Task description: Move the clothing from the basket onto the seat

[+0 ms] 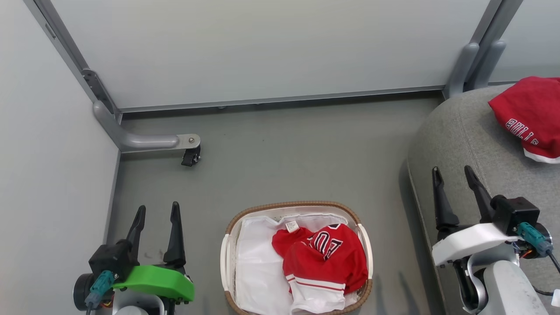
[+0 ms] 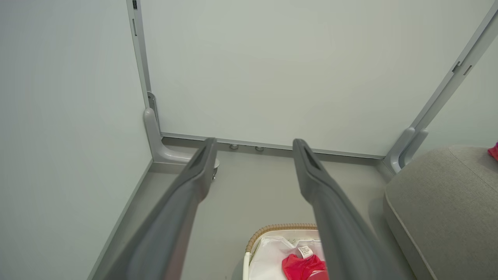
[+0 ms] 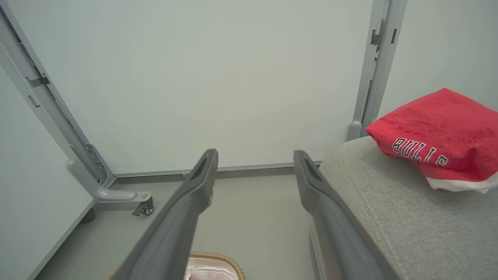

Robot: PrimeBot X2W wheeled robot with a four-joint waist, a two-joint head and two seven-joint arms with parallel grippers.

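Note:
The basket (image 1: 234,221) stands on the floor at the bottom centre of the head view, with a white liner and a crumpled red garment (image 1: 326,258) with white trim in its right half. A second red garment (image 1: 531,113) lettered "BULLS" lies on the grey seat (image 1: 455,135) at the right. My left gripper (image 1: 157,212) is open, left of the basket and above the floor, holding nothing. Over the seat's left edge my right gripper (image 1: 455,175) is open and empty. The left wrist view catches the basket (image 2: 272,229) and red cloth (image 2: 303,266); the right wrist view catches the seat (image 3: 393,210) and its garment (image 3: 439,136).
Pale partition panels close in the back and left. A grey metal foot with a small black caster (image 1: 191,156) juts onto the floor at the back left. Another partition post (image 1: 474,65) stands behind the seat. Bare grey floor (image 1: 297,157) lies between the basket and the back wall.

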